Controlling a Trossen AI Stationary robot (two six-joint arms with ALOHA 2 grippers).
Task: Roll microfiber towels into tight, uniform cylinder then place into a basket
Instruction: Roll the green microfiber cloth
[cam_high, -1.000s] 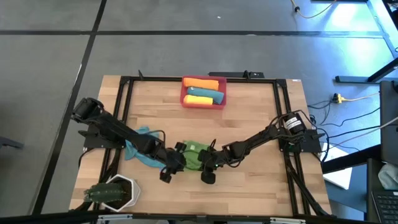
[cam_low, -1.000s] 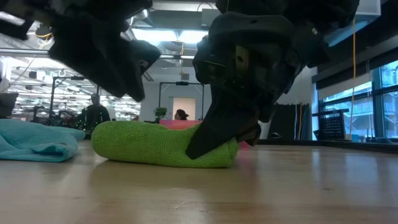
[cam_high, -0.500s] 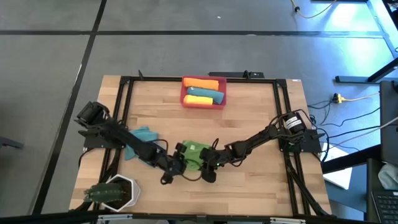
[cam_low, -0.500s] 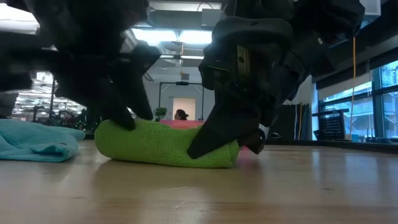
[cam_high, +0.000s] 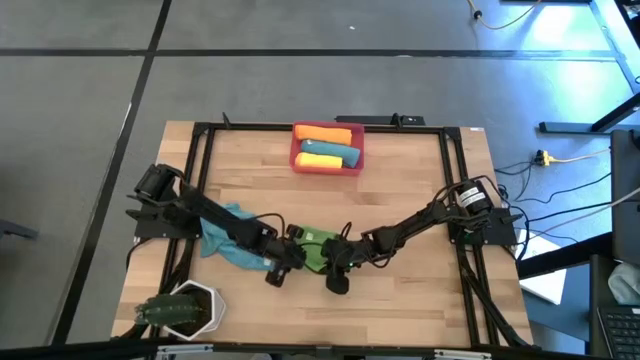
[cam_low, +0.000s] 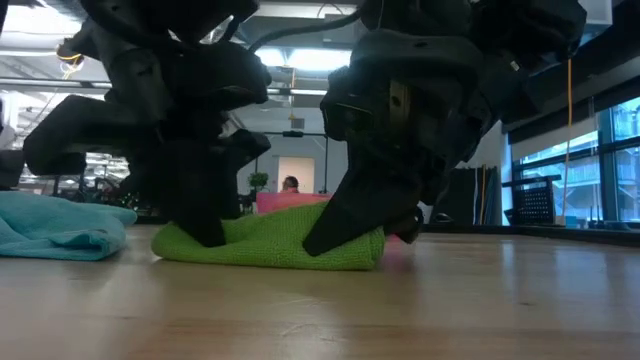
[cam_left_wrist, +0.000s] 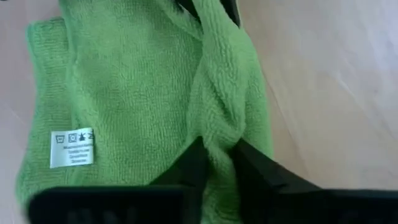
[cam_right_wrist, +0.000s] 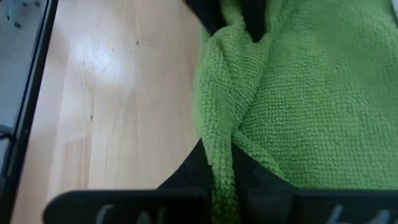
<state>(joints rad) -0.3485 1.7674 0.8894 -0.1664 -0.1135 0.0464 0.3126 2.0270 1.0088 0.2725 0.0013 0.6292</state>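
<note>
A green microfiber towel (cam_high: 314, 250), loosely rolled, lies on the wooden table between my two grippers; it also shows in the low view (cam_low: 268, 240). It has a white care label (cam_left_wrist: 73, 148). My left gripper (cam_high: 285, 262) is shut on the towel's left end. My right gripper (cam_high: 336, 264) is shut on its right end. The red-pink basket (cam_high: 327, 165) stands at the table's far edge and holds rolled orange, yellow and teal towels. A teal towel (cam_high: 226, 232) lies bunched under my left arm. My left gripper pinches a raised fold of the green towel (cam_left_wrist: 217, 127) between its two fingers (cam_left_wrist: 189, 165), at the towel's left end. It comes slanting down from the table's left. The towel rests on the table. How many layers it has, I cannot tell. My right gripper pinches a raised ridge of the green towel (cam_right_wrist: 217, 124) between its two fingers (cam_right_wrist: 255, 171), at the towel's right end. It comes slanting down from the table's right. The towel rests on the table, bunched slack between the two grippers.
A white hexagonal pot with a green plant (cam_high: 183, 310) stands at the near left corner. A black frame (cam_high: 205, 150) runs around the table's edges. People and room equipment show beyond the table in the low view.
My left gripper has come almost straight down and taken hold of its left end. That end of the roll has flattened and bunched. My right gripper has stayed on the right end.
</note>
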